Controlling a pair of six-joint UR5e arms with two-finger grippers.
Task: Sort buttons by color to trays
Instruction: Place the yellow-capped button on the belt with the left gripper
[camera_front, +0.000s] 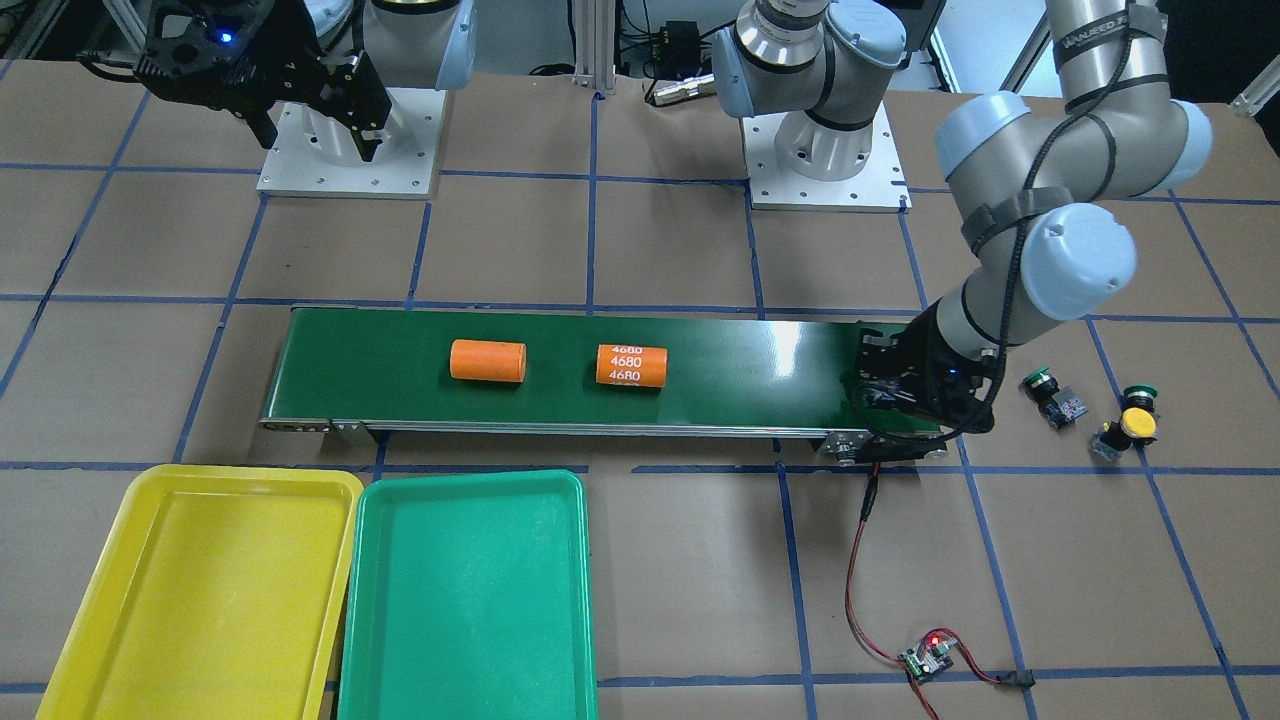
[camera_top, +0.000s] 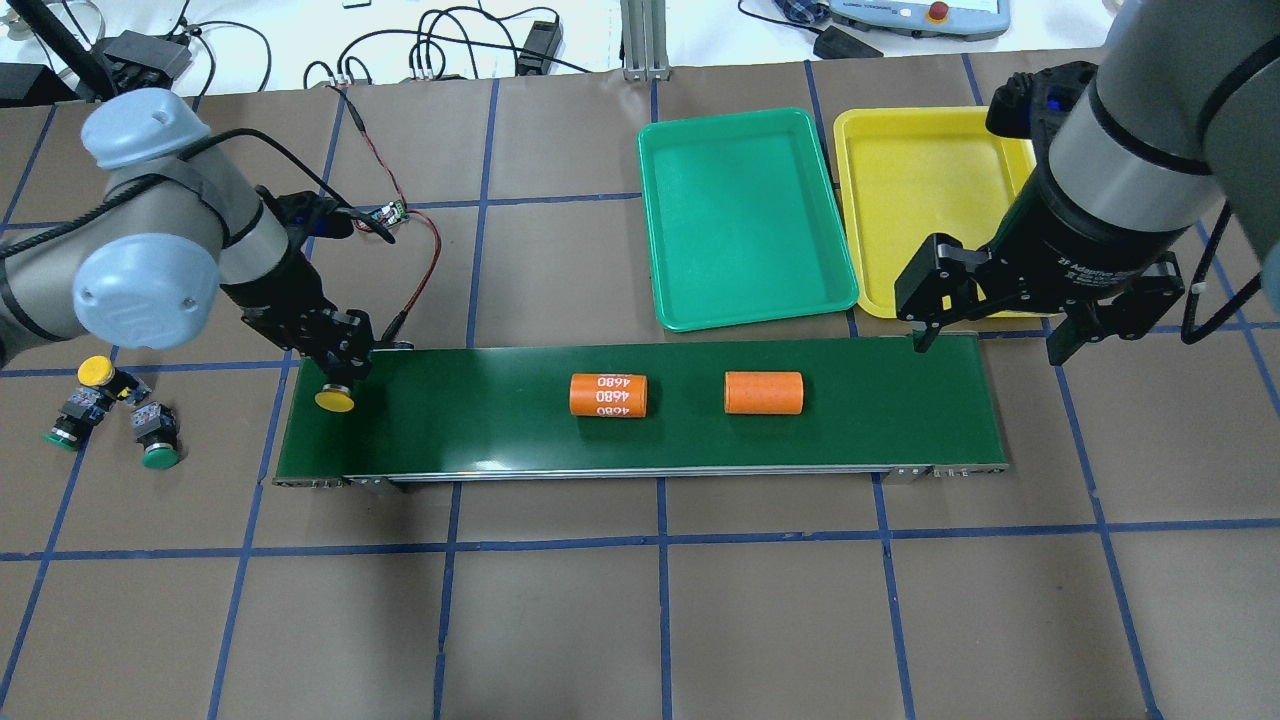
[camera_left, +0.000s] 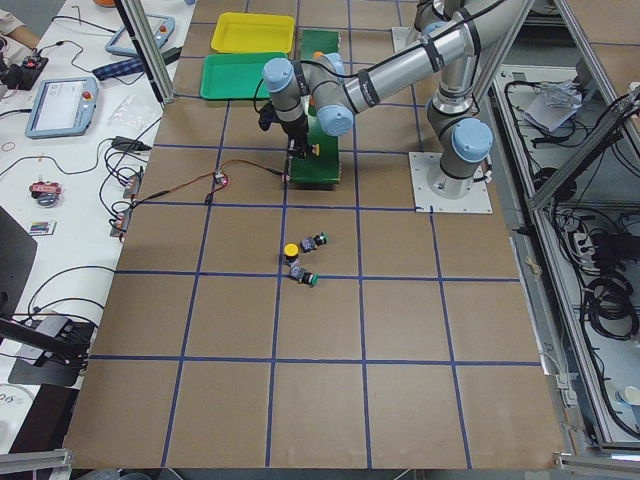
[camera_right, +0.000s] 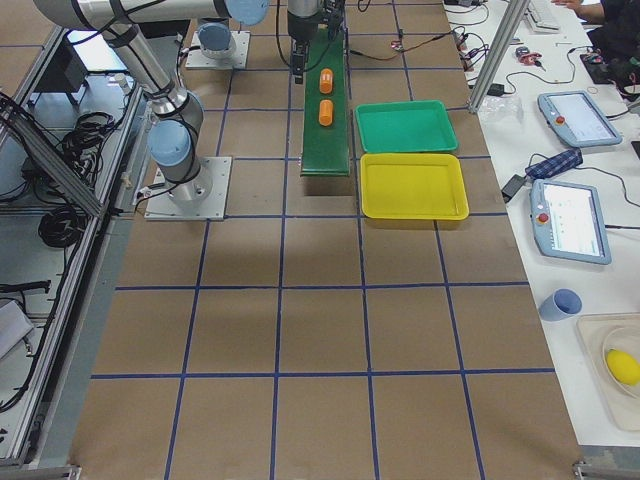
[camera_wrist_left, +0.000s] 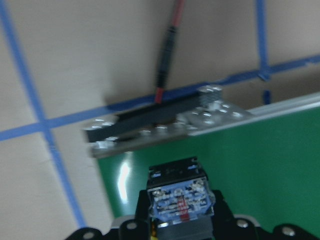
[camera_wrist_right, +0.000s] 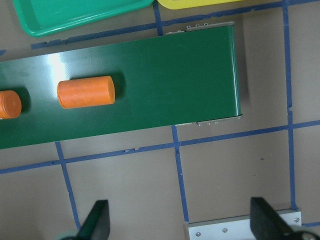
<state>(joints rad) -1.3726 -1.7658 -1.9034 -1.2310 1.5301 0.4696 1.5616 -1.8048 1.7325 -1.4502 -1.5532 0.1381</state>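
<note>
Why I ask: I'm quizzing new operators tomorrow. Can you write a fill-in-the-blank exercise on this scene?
1. The left gripper is shut on a button whose cap is ____.
2. Two orange cylinders lie on the dark-green conveyor ____.
3. On the table, near the left arm, lie one yellow-capped button and ____ green-capped ones.
4. The right gripper holds nothing, and its jaws are ____.

Missing words: yellow; belt; two; open.
</note>
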